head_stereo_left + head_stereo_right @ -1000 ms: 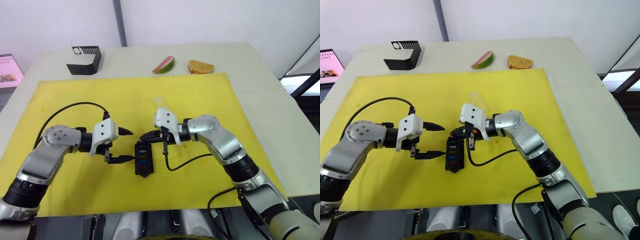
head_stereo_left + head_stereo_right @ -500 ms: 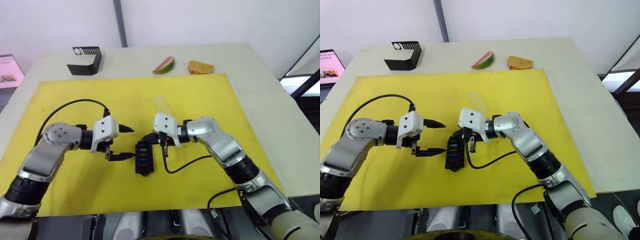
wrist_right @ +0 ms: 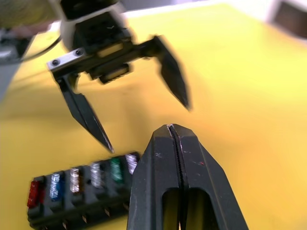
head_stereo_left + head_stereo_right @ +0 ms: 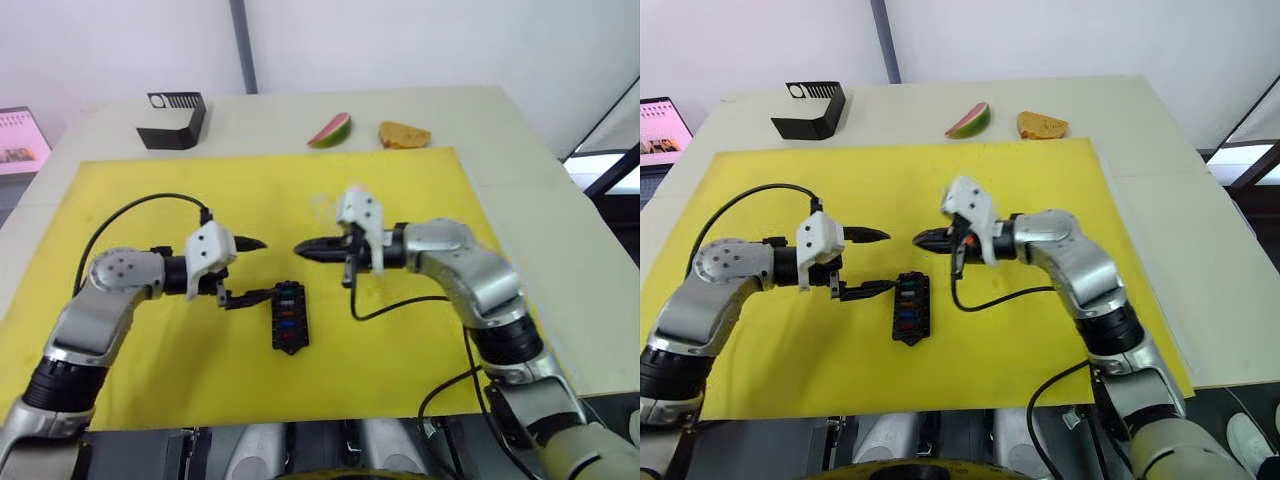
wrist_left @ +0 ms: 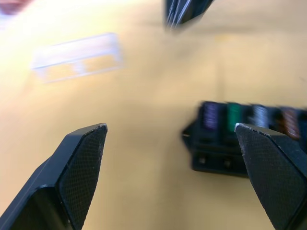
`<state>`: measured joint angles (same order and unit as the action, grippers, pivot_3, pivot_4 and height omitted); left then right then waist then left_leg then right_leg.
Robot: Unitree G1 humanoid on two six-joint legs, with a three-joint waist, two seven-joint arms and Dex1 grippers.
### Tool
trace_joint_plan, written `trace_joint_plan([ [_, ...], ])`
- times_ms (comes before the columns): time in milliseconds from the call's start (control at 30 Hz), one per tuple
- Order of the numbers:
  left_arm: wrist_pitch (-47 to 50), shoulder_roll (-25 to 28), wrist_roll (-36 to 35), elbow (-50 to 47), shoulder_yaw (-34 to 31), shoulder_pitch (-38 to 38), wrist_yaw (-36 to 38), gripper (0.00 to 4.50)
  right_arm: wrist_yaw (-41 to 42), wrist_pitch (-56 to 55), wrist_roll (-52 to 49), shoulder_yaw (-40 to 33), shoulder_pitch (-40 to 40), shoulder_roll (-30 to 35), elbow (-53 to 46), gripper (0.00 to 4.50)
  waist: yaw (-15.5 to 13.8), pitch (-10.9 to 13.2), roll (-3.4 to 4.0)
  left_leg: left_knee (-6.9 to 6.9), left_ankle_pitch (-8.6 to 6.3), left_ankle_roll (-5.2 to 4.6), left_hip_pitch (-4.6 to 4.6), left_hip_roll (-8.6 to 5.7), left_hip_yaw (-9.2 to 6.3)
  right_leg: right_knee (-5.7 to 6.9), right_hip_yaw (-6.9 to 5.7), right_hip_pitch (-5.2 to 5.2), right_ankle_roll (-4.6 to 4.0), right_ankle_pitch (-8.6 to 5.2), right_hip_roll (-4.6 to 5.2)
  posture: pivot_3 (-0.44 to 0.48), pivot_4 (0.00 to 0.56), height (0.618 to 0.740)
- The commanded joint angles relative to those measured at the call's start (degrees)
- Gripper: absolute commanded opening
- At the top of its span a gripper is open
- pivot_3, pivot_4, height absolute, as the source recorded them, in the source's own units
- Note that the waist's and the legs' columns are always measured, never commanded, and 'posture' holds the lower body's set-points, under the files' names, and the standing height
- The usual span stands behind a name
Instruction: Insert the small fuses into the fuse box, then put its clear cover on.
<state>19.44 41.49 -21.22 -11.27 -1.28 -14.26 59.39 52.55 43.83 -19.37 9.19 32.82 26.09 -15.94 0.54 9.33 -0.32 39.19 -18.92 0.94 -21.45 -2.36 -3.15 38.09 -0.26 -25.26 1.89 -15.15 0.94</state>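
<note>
Jaws on the left gripper stand wide apart and hold nothing; jaws on the right gripper are pressed fully together, also empty. Both hover above the wide yellow mat that covers most of the pale desk. On that mat lies the small black rectangular fuse box, just beside the left gripper's lower finger and below the right gripper's tip. Its slots carry the small translucent coloured fuses, seated in a row. The clear rectangular plastic cover lies flat on the mat, apart from the fuse box, on its far side.
</note>
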Motion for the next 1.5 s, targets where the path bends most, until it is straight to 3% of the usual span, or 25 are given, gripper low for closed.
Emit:
trace_joint_plan([
  [33, 7.6, -0.6, -7.6, -4.0, -9.9, 4.1, -5.5, 4.5, -3.8, 3.7, -1.9, -8.8, -5.4, 4.5, -4.9, 0.76, 0.0, 0.0, 0.0, 0.0, 0.0, -0.01, -0.01, 0.0, 0.0, -0.01, 0.0, 0.0, 0.0, 0.0, 0.01, 0.0, 0.15, 0.74],
  [100, 11.1, -0.8, -10.8, -6.4, -15.0, 8.1, -8.2, 4.5, -5.2, 4.6, -2.5, -13.4, -9.8, 7.7, -7.2, 1.7, 0.0, 0.0, 0.0, 0.0, 0.0, -0.01, -0.04, 0.0, 0.0, -0.01, 0.0, -0.02, 0.0, 0.0, 0.01, 0.0, 0.15, 0.74],
  [267, 8.3, -1.7, -8.0, -8.8, -22.1, 17.4, -13.5, 4.5, -8.9, 6.1, -2.7, -21.5, -18.2, 12.6, -10.5, 4.34, 0.1, 0.0, 0.01, -0.03, 0.01, 0.02, 0.12, 0.01, 0.01, 0.02, 0.01, 0.11, 0.0, 0.0, 0.0, 0.0, 0.15, 0.74],
  [400, 9.9, -2.5, -10.0, -11.8, -23.6, 20.0, -15.7, 4.5, -13.3, 8.7, -3.8, -23.6, -19.0, 11.9, -11.1, 4.34, -0.1, 0.0, 0.0, -0.01, 0.01, 0.02, 0.13, 0.01, 0.01, 0.01, 0.01, 0.16, 0.0, 0.0, 0.0, 0.0, 0.15, 0.74],
  [567, 11.5, -5.7, -10.7, -15.4, -20.2, 17.0, -21.0, 4.5, -20.0, 10.7, -3.0, -16.5, -13.4, 5.4, -9.8, 4.34, 0.1, 0.0, 0.0, -0.01, 0.02, 0.03, 0.15, 0.01, 0.01, 0.02, 0.01, 0.17, 0.0, 0.0, 0.0, 0.0, 0.15, 0.74],
  [733, 13.0, -9.8, -8.2, -18.3, -14.3, 12.9, -27.8, 4.5, -26.7, 7.8, 1.7, -7.3, -3.6, -4.8, 0.8, 4.34, 0.2, 0.0, 0.0, -0.01, 0.03, 0.06, 0.14, 0.01, 0.02, 0.05, 0.01, 0.14, 0.0, 0.0, -0.01, 0.0, 0.15, 0.74],
  [933, 14.9, -12.7, -8.8, -21.7, -12.5, 12.3, -32.8, 4.5, -32.8, 3.2, 7.2, -1.6, 5.3, -12.9, 12.2, 4.34, 0.2, 0.0, -0.01, -0.01, 0.17, 0.3, 0.03, 0.0, 0.03, 0.06, 0.01, 0.01, 0.0, 0.0, -0.02, 0.0, 0.15, 0.74],
  [1200, 15.3, -12.4, -7.3, -22.7, -12.0, 12.8, -35.4, 4.5, -35.4, -1.5, 11.6, 0.8, 11.6, -18.3, 25.2, 4.34, 0.3, 0.0, -0.01, -0.01, 0.17, 0.3, 0.05, 0.0, 0.03, 0.08, 0.01, 0.01, 0.0, 0.0, -0.04, 0.0, 0.15, 0.74],
  [1500, 15.1, -13.0, -7.4, -24.6, -10.9, 12.6, -36.2, 4.5, -40.0, -0.1, 12.5, -1.7, 14.2, -23.1, 29.9, 4.34, 0.3, 0.0, -0.01, -0.01, 0.13, 0.23, 0.05, 0.0, 0.03, 0.09, 0.01, 0.01, 0.0, 0.01, -0.03, 0.0, 0.15, 0.74],
])
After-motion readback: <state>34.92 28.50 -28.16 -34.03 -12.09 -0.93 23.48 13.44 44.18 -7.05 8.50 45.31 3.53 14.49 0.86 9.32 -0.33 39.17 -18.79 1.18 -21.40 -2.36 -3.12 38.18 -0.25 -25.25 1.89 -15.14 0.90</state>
